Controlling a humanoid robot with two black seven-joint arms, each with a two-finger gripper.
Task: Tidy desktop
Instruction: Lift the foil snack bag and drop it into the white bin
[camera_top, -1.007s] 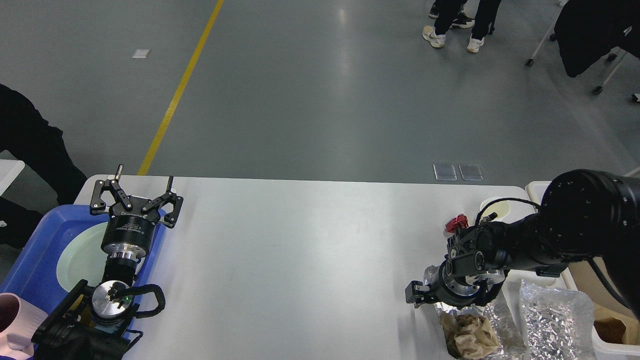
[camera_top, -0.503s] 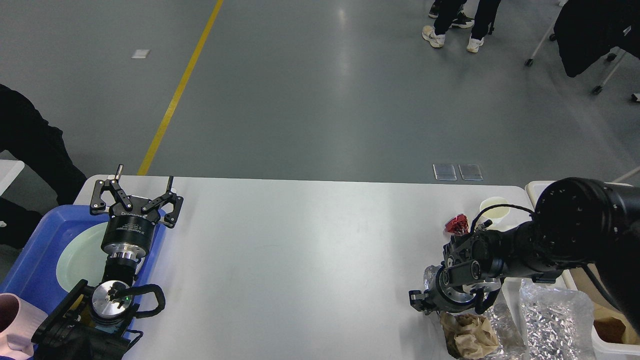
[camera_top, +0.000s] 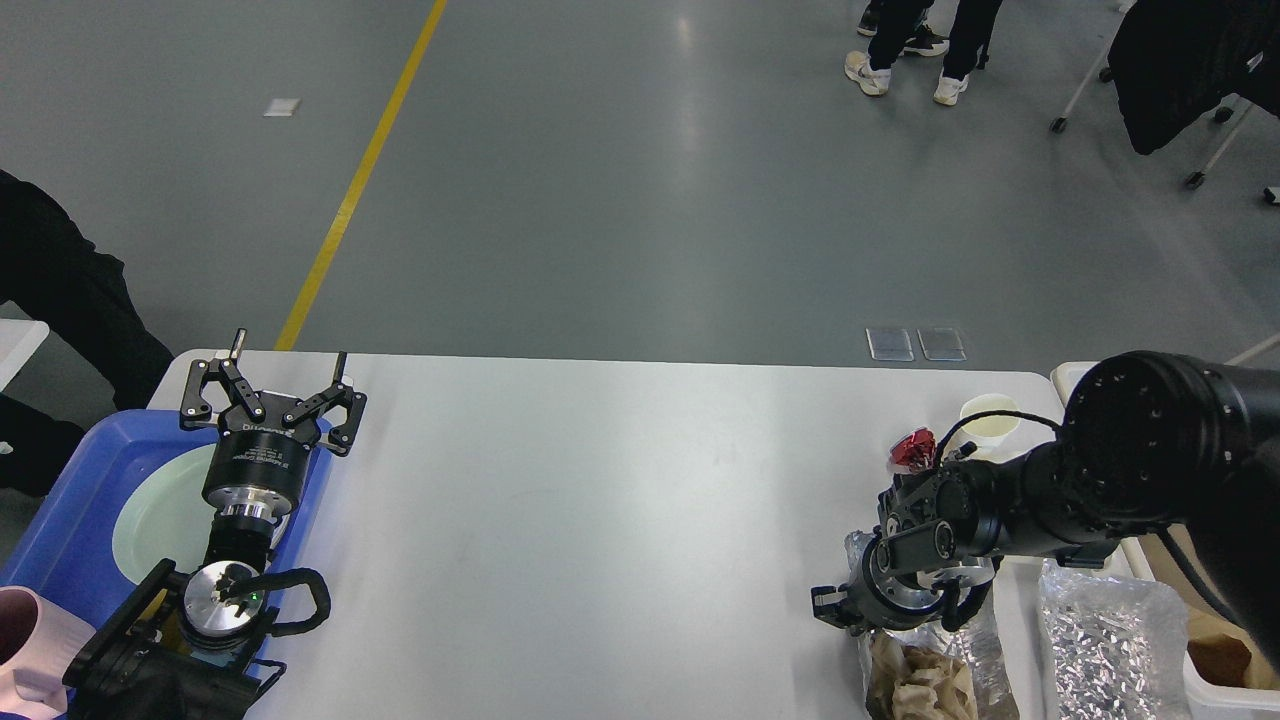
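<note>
The desktop (camera_top: 620, 500) spans the middle of the head view; its central area is bare white surface.

Left side: a blue tray (camera_top: 60, 520) sits at the desktop's left end. It holds a pale round plate (camera_top: 160, 520). A pink item (camera_top: 25, 640) lies at the tray's near corner, cut off by the view edge. My left gripper (camera_top: 272, 375) hangs above the tray's far right corner, fingers spread wide apart, holding nothing.

Right side: my right gripper (camera_top: 835, 610) is low over the desktop near its right front, pointing down. It appears end-on and dark; I cannot tell whether its fingers are apart or closed. Directly below it lies a crumpled brown paper wad (camera_top: 915, 685) inside clear plastic wrapping (camera_top: 975, 650). Contact between gripper and wrapping cannot be confirmed.

A small red object (camera_top: 912, 447) and a white paper cup (camera_top: 990, 418) stand near the desktop's far right corner, close together. The cup's contents are not visible.

A cream-white bin (camera_top: 1225, 690) stands just beside the desktop's right end. Crinkled silver foil (camera_top: 1100, 640) lies on the desktop beside it, and it contains a brown item (camera_top: 1220, 650), partly hidden by my right arm.
</note>
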